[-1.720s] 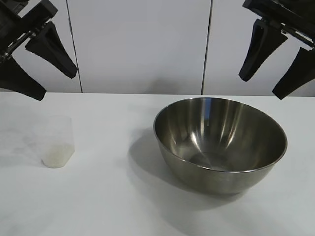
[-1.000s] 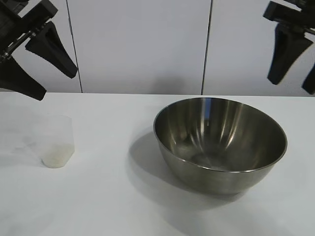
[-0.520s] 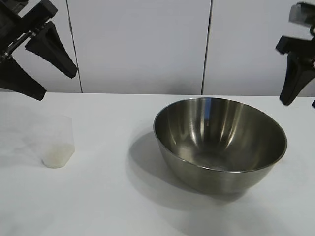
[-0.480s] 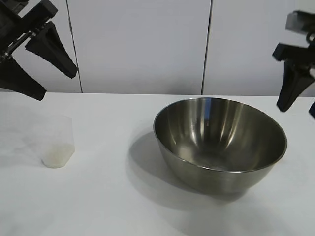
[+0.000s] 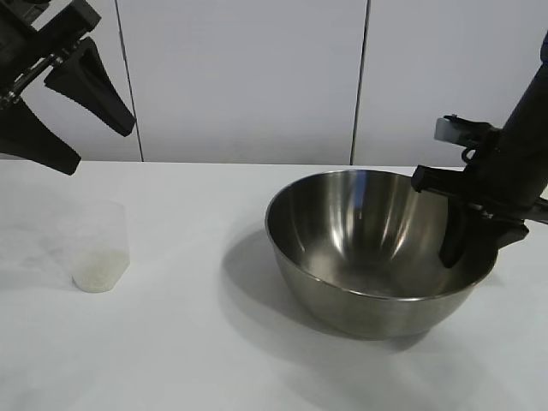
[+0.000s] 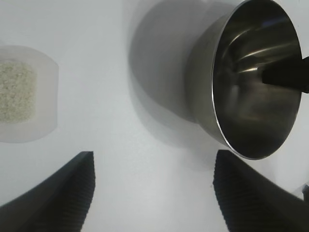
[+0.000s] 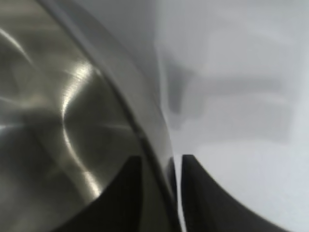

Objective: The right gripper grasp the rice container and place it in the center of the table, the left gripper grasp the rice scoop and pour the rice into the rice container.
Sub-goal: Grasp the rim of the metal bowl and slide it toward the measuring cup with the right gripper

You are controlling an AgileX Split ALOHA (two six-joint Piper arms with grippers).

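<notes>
The rice container (image 5: 368, 248), a big shiny steel bowl, stands right of the table's (image 5: 188, 342) middle. My right gripper (image 5: 462, 257) has come down on its right rim. In the right wrist view one finger (image 7: 120, 193) is inside the rice container (image 7: 58, 121) and the other outside, and the right gripper (image 7: 161, 162) is shut on the wall. The rice scoop (image 5: 100, 248), a translucent cup, stands at the left with rice (image 5: 98, 272) in its bottom. My left gripper (image 5: 98, 147) hangs open high above it, holding nothing.
White wall panels (image 5: 240, 77) stand behind the table. In the left wrist view the left gripper (image 6: 154, 154) looks down on bare tabletop between the rice scoop (image 6: 24, 94) and the rice container (image 6: 251, 87), with a right finger (image 6: 287, 77) inside the bowl.
The right gripper has dropped from high at the right onto the bowl's right rim and closed on it. The bowl has shifted slightly. The left arm has not moved.
</notes>
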